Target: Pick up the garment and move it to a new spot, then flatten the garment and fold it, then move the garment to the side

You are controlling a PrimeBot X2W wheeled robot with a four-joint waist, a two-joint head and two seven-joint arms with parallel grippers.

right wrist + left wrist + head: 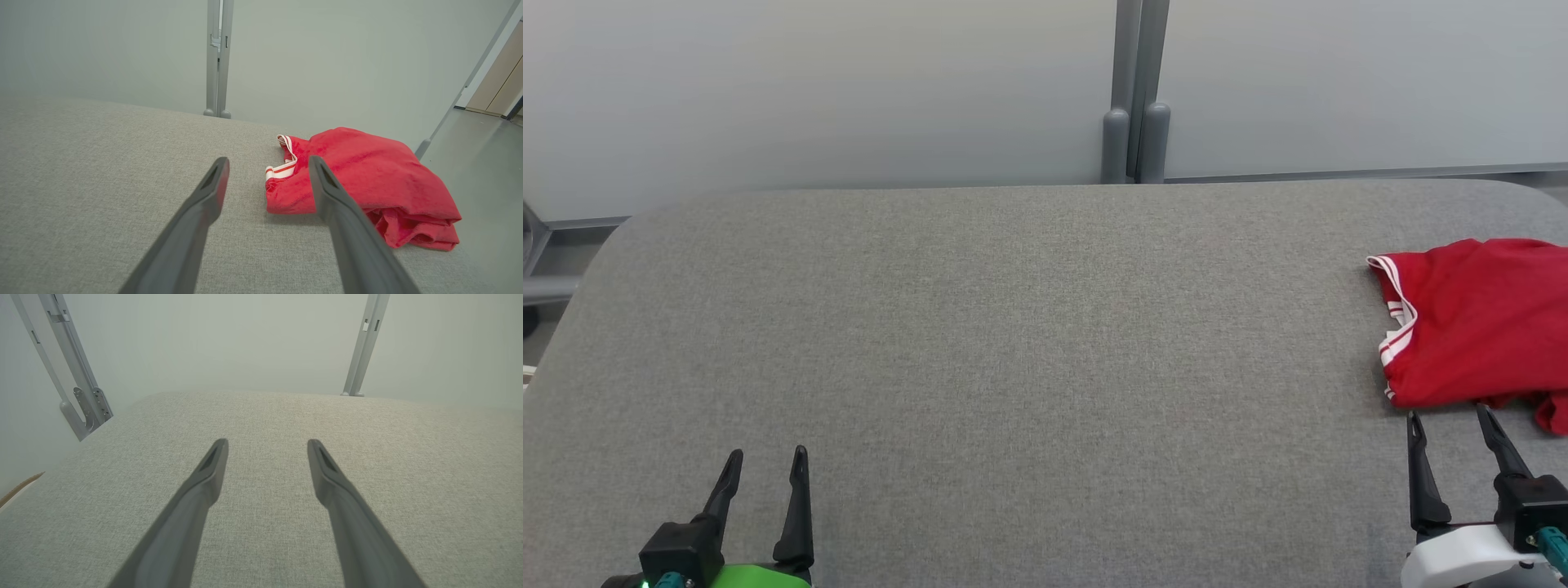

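1. Red cloth is the only thing here to handle. The garment (1478,322) lies on the right side of the grey worktop (1013,327), close to its right edge, and the head view cuts part of it off.
2. It sits doubled over in loose layers, which show stacked at one corner in the right wrist view (359,171). A white-and-red striped trim (1395,327) is turned toward the middle of the worktop. Whether this is a rough heap or a soft fold I cannot tell for sure.
3. The right tool (1448,415) rests low at the near right, jaws spread wide and holding nothing. Its tips are just short of the garment's near edge and not touching it. In its own wrist view (269,159) the cloth lies ahead and to the right. It is the nearer arm, so it seems the natural one to reach for the cloth.
4. The left tool (769,452) rests at the near left, also wide apart and empty. It is over bare fabric (267,442), well apart from the garment.
5. The broad bare middle of the worktop looks like the room kept for spreading and folding.
6. A pinch on the top layer alone would likely unroll the stack, so a grip at the near edge, through all the layers, seems safer.
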